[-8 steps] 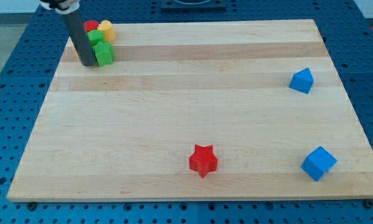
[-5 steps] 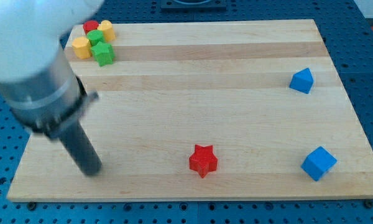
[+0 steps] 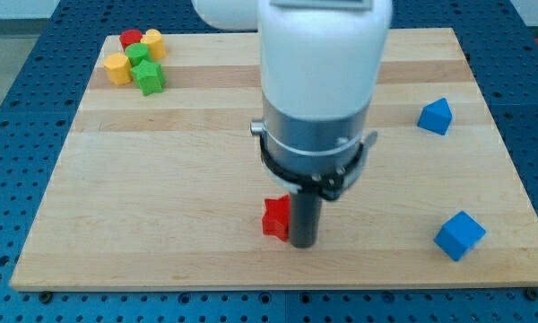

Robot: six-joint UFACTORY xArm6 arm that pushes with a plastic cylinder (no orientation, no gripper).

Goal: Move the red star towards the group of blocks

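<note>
The red star (image 3: 274,218) lies near the view's bottom centre, partly hidden behind my rod. My tip (image 3: 302,243) rests on the board touching the star's right side. The group of blocks sits at the view's top left: a red block (image 3: 131,39), a yellow block (image 3: 152,42), a yellow block (image 3: 117,68), a small green block (image 3: 138,54) and a green block (image 3: 149,78). The group lies far up and to the left of the star.
A blue block (image 3: 436,116) lies at the view's right and a blue cube (image 3: 458,235) at the bottom right. The wooden board (image 3: 188,161) sits on a blue perforated table. The arm's white body covers the board's top centre.
My rod swept from the group at the top left, down the left side, to the star's right side. The star has shifted a little to the left.
</note>
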